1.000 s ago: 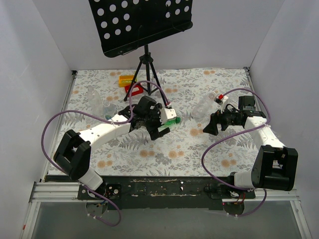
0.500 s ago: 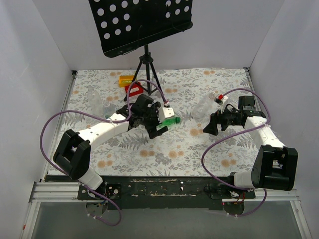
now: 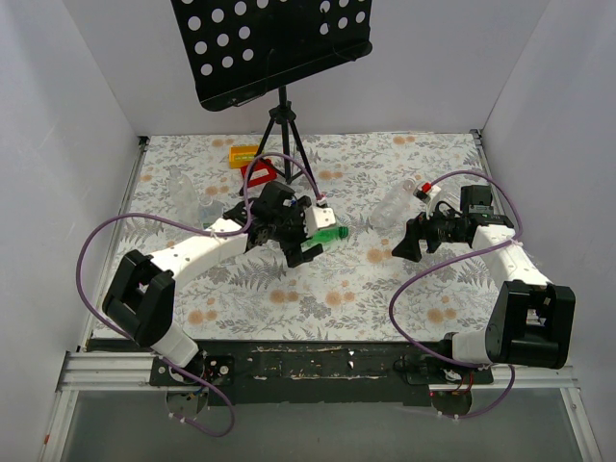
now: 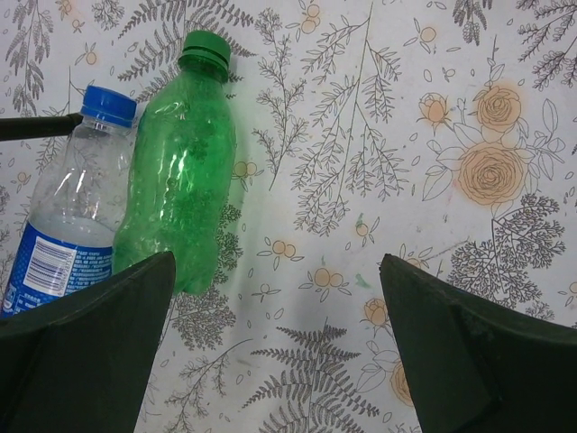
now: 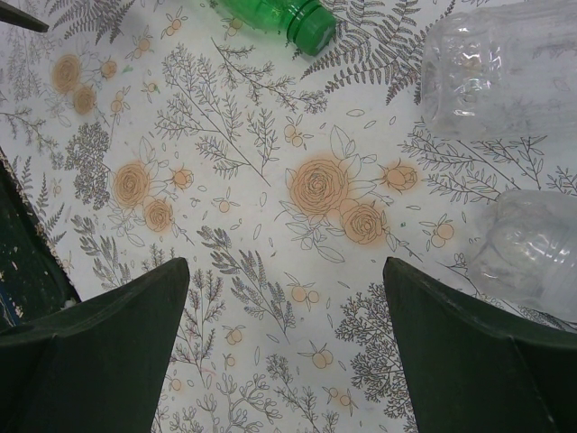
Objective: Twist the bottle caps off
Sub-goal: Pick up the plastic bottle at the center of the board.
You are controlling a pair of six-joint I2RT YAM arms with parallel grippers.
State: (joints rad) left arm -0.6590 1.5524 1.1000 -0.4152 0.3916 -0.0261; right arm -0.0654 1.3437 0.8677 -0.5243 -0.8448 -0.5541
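We see a green cap (image 4: 204,50) on the green bottle (image 4: 180,171) and a blue cap (image 4: 108,105) on the labelled bottle (image 4: 72,216) beside it, both lying on the flowered cloth (image 4: 379,135). Our left claw (image 4: 279,352) gapes empty nearby; our right claw (image 5: 284,352) gapes empty near clear bottles (image 5: 505,72).

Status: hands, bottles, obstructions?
Left hand, right hand open, empty. Green plastic bottle lying flat, green screw cap on. Black tripod leg by clear bottle's blue cap.
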